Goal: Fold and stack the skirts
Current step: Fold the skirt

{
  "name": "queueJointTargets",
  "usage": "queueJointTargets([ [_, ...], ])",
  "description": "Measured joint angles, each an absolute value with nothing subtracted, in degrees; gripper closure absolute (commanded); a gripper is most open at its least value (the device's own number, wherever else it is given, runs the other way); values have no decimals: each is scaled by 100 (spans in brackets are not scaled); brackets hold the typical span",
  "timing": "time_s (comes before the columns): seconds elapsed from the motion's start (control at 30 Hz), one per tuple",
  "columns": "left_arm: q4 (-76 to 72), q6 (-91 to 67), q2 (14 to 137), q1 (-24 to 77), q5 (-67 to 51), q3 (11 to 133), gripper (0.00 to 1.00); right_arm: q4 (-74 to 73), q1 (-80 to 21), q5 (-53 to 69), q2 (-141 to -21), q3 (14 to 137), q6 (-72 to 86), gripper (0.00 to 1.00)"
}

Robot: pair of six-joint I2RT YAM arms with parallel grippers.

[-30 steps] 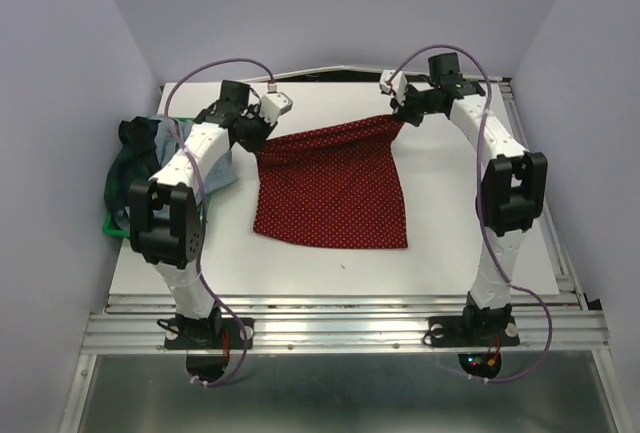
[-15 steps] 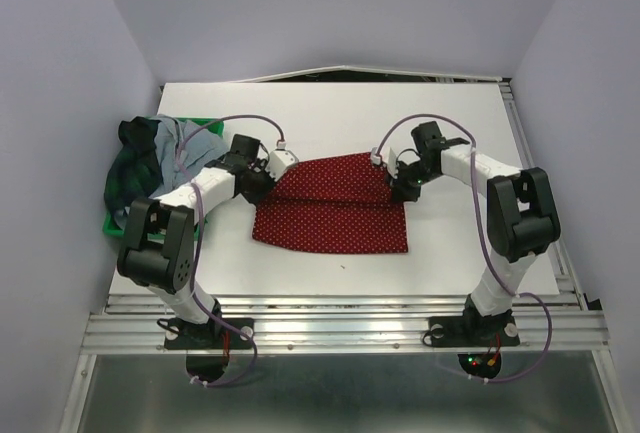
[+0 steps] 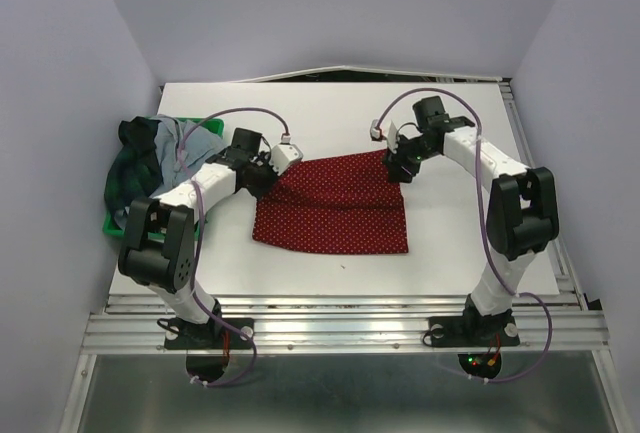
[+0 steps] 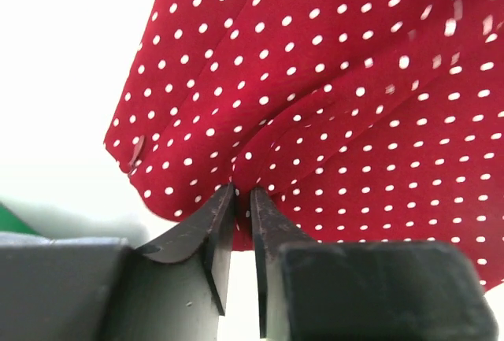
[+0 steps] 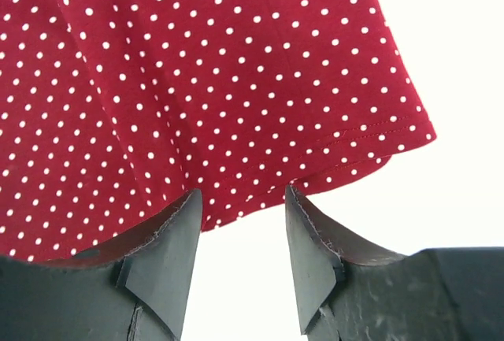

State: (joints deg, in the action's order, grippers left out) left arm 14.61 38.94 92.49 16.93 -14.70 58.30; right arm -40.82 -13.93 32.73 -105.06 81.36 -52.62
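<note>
Now our left gripper (image 4: 242, 191) has its jaws nipped narrow on the far left corner of the red dotted skirt (image 3: 335, 203), which lies spread mid-counter (image 3: 450, 243). Our right gripper (image 5: 242, 195) hangs at the far right corner, jaws wide, holding nothing. The plaid skirt (image 3: 125, 168) and grey-blue skirt (image 3: 195, 138) sit heaped on the green tray (image 3: 112, 225).

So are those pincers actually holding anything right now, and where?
The left pincer is pinching the red dotted skirt at its edge, near the far left corner. The right pincer is open at the far right corner, gripping nothing.
</note>
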Motion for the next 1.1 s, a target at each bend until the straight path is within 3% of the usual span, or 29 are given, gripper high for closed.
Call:
queueJointTargets([
  [0.13, 1590, 4071, 9188, 1693, -1667, 5833, 76, -4453, -1396, 3297, -10549, 8305, -5454, 39],
  [0.23, 1774, 4228, 9126, 1695, -1787, 5841, 66, -4941, -1420, 3334, -10812, 8648, -5730, 32],
  [0.37, 2112, 4506, 9122, 1706, -1938, 5865, 59, -5312, -1479, 3365, -11024, 8702, -5966, 32],
  [0.57, 2462, 4995, 8912, 1743, -1990, 5734, 59, -5293, -1756, 3288, -10777, 7708, -6130, 33],
  [0.87, 2563, 5286, 8641, 1754, -1898, 5693, 41, -4663, -1885, 2974, -10414, 7244, -6010, 41],
  [1.1, 2569, 5564, 8659, 1756, -1717, 5749, 41, -4252, -1890, 2762, -10285, 7220, -6023, 53],
])
